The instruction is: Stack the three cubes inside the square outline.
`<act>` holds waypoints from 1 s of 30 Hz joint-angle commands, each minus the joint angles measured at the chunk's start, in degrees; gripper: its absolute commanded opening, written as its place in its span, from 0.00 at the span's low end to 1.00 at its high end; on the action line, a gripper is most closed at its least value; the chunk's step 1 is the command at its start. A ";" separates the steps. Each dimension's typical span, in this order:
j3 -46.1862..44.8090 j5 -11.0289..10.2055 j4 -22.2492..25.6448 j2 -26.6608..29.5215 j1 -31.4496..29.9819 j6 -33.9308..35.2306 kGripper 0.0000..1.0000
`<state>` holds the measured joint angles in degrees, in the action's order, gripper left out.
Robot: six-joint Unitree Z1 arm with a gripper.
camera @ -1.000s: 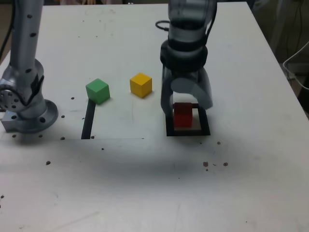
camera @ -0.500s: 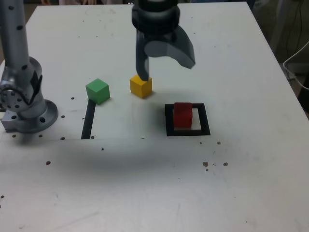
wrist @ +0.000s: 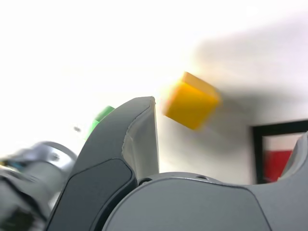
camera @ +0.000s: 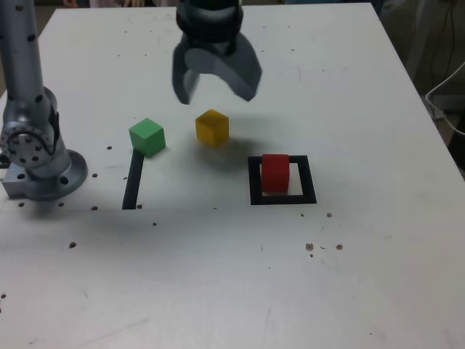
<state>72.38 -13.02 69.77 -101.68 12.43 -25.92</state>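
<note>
The gripper (camera: pixel 216 86) hangs above the white bench (camera: pixel 349 276) with its jaws spread wide and nothing between them. It sits over the back part of the bench, just behind and above the yellow cube (camera: pixel 212 128), apart from it.

The red cube (camera: pixel 275 173) stands inside the square outline (camera: pixel 253 182) of black tape, towards the outline's left side in the exterior view, with a strip of white showing to its right. Nothing is stacked on it.

The yellow cube rests on the bare bench near the outline, to its left and farther back in the exterior view. The green cube (camera: pixel 147 137) lies further to the exterior view's left, well apart from the outline, just behind the top end of a straight black tape strip (camera: pixel 132 182). The arm's grey base (camera: pixel 36 156) stands at the exterior view's left edge.

The wrist view is blurred: it shows one dark finger (wrist: pixel 126 144), the yellow cube (wrist: pixel 191 100) beyond it, a sliver of what seems to be the green cube (wrist: pixel 101 117), and the red cube (wrist: pixel 277 162) inside a corner of the square outline (wrist: pixel 258 144).
</note>
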 commanded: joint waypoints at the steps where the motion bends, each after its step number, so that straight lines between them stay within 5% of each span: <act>1: -1.14 -2.30 0.32 -0.31 0.77 -3.92 1.00; 7: -2.58 -5.63 -0.54 -0.50 1.45 -10.23 1.00; 30: -7.52 -4.90 -8.40 -4.13 -0.58 -12.62 0.86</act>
<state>65.24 -18.05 61.98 -105.35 12.06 -38.41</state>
